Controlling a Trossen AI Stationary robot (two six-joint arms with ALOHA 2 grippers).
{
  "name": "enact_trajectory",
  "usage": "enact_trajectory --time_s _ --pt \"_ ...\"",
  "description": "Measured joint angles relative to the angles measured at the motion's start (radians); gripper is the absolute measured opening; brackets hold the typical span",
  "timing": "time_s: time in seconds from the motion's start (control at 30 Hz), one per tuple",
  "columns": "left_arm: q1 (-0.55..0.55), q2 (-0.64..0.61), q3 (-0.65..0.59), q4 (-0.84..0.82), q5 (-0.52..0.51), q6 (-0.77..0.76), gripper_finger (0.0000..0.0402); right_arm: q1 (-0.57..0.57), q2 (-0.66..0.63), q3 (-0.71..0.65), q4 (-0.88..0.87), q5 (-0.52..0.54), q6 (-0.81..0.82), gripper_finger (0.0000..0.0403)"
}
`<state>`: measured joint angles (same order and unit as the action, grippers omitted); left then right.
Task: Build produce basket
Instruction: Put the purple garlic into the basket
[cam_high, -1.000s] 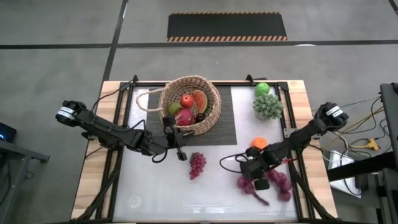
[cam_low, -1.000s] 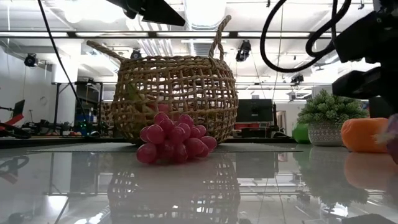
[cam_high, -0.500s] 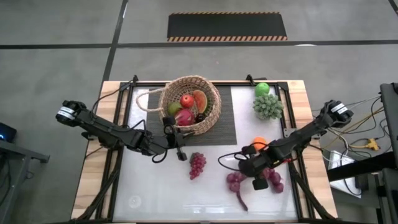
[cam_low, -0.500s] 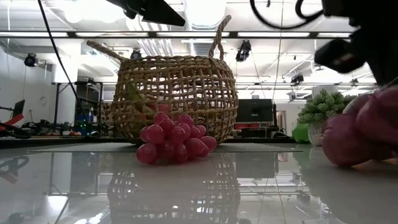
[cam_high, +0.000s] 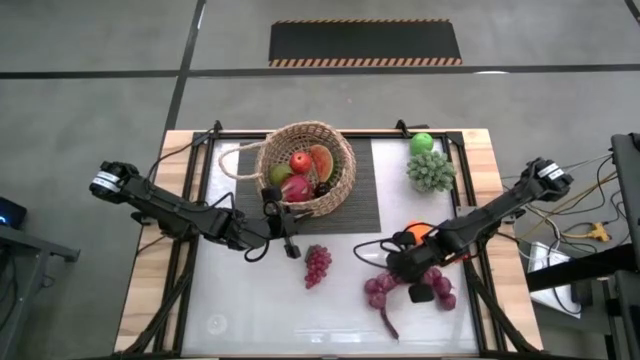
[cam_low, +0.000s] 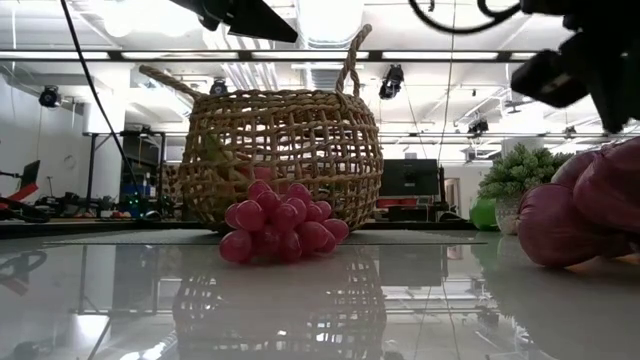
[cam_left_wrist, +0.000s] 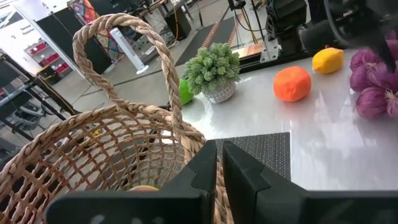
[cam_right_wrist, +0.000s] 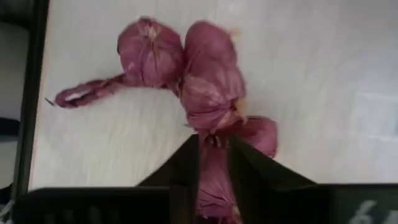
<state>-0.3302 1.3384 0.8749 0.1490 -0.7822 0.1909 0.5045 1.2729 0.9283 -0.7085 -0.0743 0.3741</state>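
Right claw (cam_high: 421, 291) raised above purple bunch (cam_high: 378, 290), dragged nearer the basket (cam_high: 306, 168) than before; left claw (cam_high: 291, 244) closed, unmoved.

No readable text, labels, brands or numbers in any view. Only sign-like marking: black floor mat (cam_high: 365, 43) beyond the table with orange/black hazard-stripe edging, no lettering on it. Left wrist view shows a colourful poster or panel (cam_left_wrist: 84, 10) in the room background, too blurred to read.
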Motion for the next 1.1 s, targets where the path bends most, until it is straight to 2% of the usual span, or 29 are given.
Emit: enact_trajectory --time_s 0.3,0.4,0.47,0.7,0.97,1.1 --pt "0.000 0.000 0.000 0.000 0.000 0.000 0.0010 0.003 0.164 0.043 0.005 0.016 -0.050 0.0228" --pt "0.000 0.000 0.000 0.000 0.000 0.000 0.0010 0.003 0.215 0.059 0.006 0.025 -0.095 0.0262" --pt "0.000 0.000 0.000 0.000 0.000 0.004 0.0010 0.003 0.243 0.066 0.007 0.024 -0.114 0.0271" --pt "0.000 0.000 0.000 0.000 0.000 0.008 0.0010 0.003 0.302 0.068 0.039 0.014 -0.157 0.0246" --pt "0.000 0.000 0.000 0.000 0.000 0.008 0.0010 0.001 0.297 0.067 0.048 0.018 -0.158 0.0153" --pt "0.001 0.000 0.000 0.000 0.000 0.009 0.0010 0.001 0.287 0.067 0.048 0.021 -0.158 0.0153"
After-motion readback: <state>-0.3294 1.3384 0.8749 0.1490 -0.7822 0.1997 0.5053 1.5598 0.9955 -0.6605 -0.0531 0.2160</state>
